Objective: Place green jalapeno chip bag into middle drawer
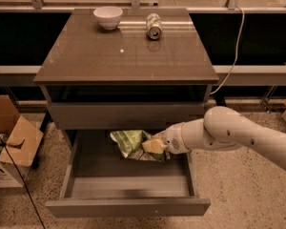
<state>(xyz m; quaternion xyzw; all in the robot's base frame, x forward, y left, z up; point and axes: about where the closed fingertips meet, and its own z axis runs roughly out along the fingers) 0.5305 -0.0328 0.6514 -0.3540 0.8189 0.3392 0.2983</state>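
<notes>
My gripper (155, 146), pale yellow at the fingers on a white arm (229, 130), gripped the green jalapeno chip bag (131, 142), light green with pale printing, over the plain grey middle drawer (128, 206). The cabinet top (124, 56) was glossy brown, the bowl (107, 17) white, the can (154, 26) silver-green, the floor (238, 194) speckled beige.
</notes>
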